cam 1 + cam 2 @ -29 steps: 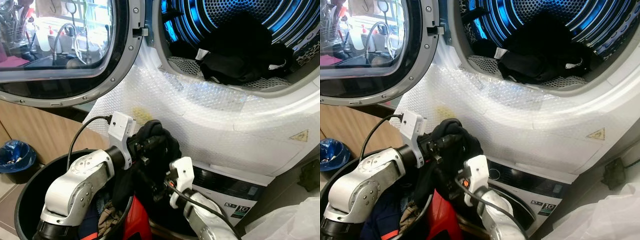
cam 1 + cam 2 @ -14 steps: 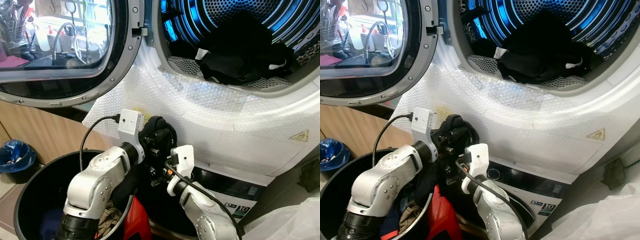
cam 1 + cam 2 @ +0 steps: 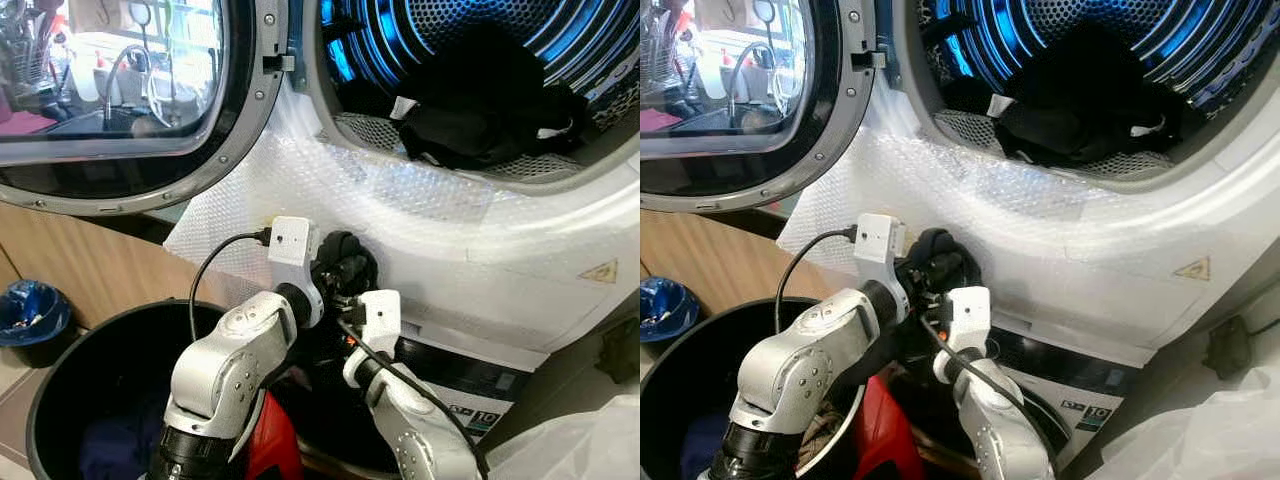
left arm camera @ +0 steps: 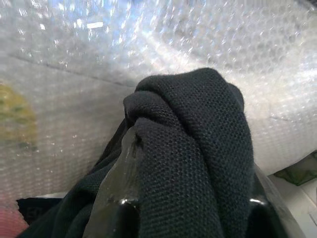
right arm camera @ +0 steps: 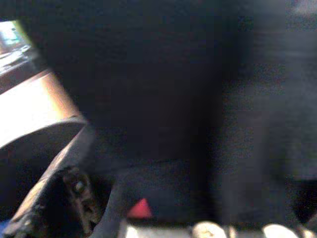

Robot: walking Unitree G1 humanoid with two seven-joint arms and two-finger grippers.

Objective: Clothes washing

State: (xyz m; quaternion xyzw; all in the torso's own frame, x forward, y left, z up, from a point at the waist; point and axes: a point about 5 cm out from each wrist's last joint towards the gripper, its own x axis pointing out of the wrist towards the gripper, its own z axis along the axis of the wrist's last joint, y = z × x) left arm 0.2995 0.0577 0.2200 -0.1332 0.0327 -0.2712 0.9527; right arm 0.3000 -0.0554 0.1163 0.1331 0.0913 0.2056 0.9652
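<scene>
Bubble wrap (image 3: 420,215) padded the washing machine's front below its open drum (image 3: 470,70), likely against knocks. Left gripper (image 4: 190,198) pinched a dark knit garment (image 4: 198,144) against that padding, above the black laundry basket's rim (image 3: 60,375), for lifting into the drum. Right gripper's (image 3: 340,325) fingers: cannot tell.

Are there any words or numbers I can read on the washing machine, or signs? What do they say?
"10": white number on the black panel low on the washing machine; the small words beside it are too blurred to read.
Yellow triangle warning sticker on the machine's white front: a sign, its symbol too small to make out.
White tag on the dark clothes in the drum: no print readable.
</scene>
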